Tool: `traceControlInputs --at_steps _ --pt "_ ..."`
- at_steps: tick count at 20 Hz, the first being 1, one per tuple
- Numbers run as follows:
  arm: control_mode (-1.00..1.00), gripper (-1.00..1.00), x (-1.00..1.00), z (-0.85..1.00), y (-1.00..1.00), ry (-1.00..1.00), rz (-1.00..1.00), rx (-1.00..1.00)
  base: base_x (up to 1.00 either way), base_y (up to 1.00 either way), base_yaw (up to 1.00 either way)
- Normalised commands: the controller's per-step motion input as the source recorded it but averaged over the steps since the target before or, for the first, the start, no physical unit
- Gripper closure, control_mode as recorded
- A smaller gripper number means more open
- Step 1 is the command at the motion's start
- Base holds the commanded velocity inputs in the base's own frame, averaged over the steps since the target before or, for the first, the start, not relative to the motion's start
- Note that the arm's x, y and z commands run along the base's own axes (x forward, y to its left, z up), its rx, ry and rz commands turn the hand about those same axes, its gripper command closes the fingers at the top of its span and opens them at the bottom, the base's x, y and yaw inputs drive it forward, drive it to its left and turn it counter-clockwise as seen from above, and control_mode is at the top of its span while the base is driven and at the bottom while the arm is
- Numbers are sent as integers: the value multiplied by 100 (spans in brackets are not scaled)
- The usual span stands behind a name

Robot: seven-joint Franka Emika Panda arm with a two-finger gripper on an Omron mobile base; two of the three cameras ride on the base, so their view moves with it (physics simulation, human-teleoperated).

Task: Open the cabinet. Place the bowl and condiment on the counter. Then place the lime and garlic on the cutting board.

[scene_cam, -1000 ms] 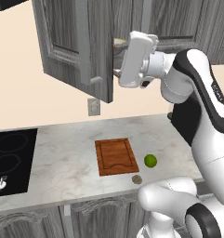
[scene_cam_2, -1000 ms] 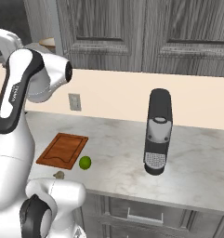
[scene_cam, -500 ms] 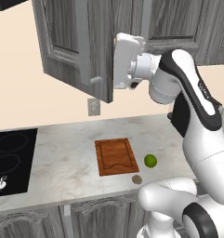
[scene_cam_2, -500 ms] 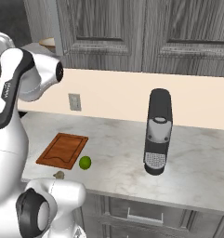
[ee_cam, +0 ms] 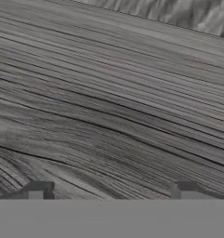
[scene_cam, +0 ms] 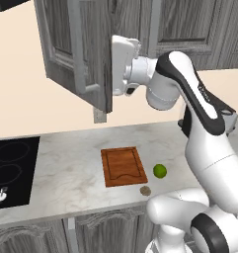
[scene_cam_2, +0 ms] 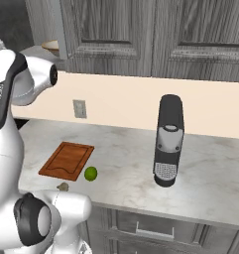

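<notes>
Up at the cabinet (scene_cam: 81,54), the gripper (ee_cam: 109,189) is pressing close against the half-swung door with jaws released, so it should be sweeping the door leftward, wide enough to clear the bowl (scene_cam_2: 50,46) inside.

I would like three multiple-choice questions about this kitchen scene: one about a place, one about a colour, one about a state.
1. Where does the lime lie?
A. on the cutting board
B. on the counter, beside the board
C. on the cooktop

2. What colour is the coffee machine?
A. black and grey
B. red
C. white

3. How does the cabinet door stand?
A. fully closed
B. swung open
C. removed

Answers:
1 B: it rests on the marbled stone, right of the board.
2 A: dark body, grey front.
3 B: the door angles out from the wall, with the end effector open close against it.
</notes>
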Motion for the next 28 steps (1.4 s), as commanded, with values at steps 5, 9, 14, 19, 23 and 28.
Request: traceControlInputs --at_steps 5,9,14,19,23,28 --pt "-100 -100 -13 -7 43 6 5 0 0 0 0" --pt "-100 -100 -2 -17 51 6 3 0 0 0 0" --pt "-100 -100 0 -17 60 7 1 -2 0 0 0" --pt "-100 -100 0 -2 64 3 0 -1 0 0 0" --pt "-100 -100 0 2 52 0 0 0 0 0 0" --pt "-100 -100 1 5 39 -1 0 0 0 0 0"
